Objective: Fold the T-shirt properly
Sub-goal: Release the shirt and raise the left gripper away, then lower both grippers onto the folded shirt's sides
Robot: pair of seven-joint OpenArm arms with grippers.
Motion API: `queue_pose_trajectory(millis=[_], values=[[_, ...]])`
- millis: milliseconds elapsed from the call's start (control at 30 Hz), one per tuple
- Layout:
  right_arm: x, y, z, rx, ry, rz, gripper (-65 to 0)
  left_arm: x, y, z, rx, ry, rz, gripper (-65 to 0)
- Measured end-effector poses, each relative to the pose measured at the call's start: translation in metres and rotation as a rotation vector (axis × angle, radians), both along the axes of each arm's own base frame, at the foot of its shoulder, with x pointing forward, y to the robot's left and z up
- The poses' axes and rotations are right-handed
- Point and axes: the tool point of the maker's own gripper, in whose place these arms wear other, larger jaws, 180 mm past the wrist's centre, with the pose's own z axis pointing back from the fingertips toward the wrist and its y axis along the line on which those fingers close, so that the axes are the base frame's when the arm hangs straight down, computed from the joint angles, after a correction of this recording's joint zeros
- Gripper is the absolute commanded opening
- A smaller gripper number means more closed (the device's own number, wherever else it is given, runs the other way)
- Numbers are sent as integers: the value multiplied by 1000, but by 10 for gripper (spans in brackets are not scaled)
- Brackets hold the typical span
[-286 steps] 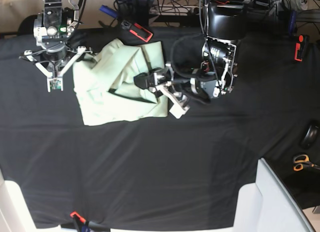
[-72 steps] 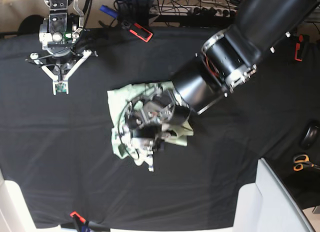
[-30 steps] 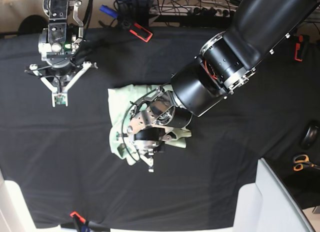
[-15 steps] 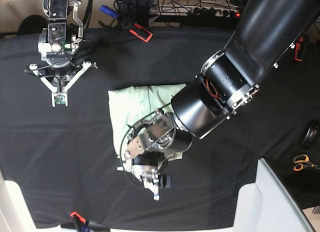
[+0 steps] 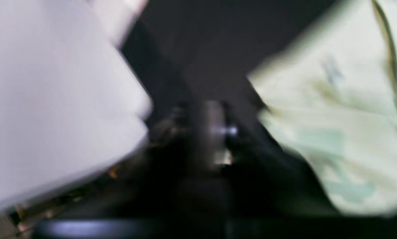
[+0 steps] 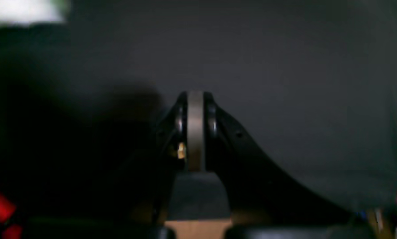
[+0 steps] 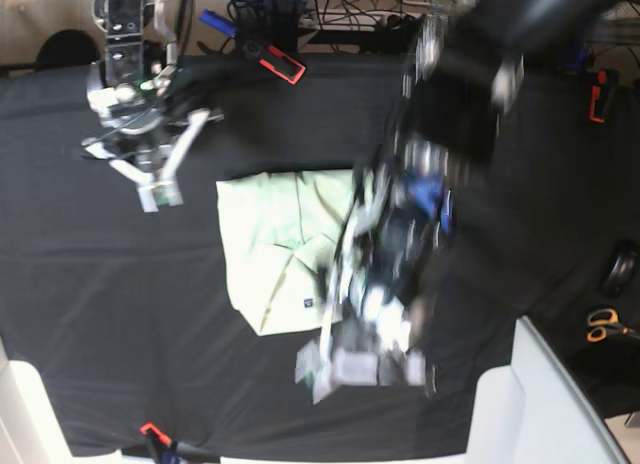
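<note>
Mint T-shirt point(image 7: 275, 249) seemingly beside left pincer point(image 7: 335, 364)

No text, brand, number or sign can be read in any view. The only mark is a tiny dark blue label point(image 7: 307, 303) on the pale green T-shirt point(image 7: 265, 244), seen from the base camera, too small to make out any lettering. Both wrist views are too blurred to show writing.
</note>
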Motion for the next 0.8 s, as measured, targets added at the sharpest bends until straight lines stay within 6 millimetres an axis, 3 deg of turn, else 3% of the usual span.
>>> queue_pose_trajectory(millis=[100,133,267,367,500,600,800], values=[[4,28,3,40,-24,131,-643,-51,9,-43,6,141,-25,-650],[5,35,5,52,-35,161,-643,-57,13,-48,0,157,-17,-650],[11,47,9,61,-65,214,-643,-59,27,-46,-85,100,33,-650],[21,60,16,89,-99,245,-643,-78,36,-64,-85,148,59,-650],[34,65,24,90,-121,295,-643,-90,20,-73,-180,178,44,-650],[35,70,15,96,-91,332,-643,-89,4,-70,-295,184,23,-650],[37,73,1,101,-50,356,-643,-88,1,-70,-331,196,26,-650]])
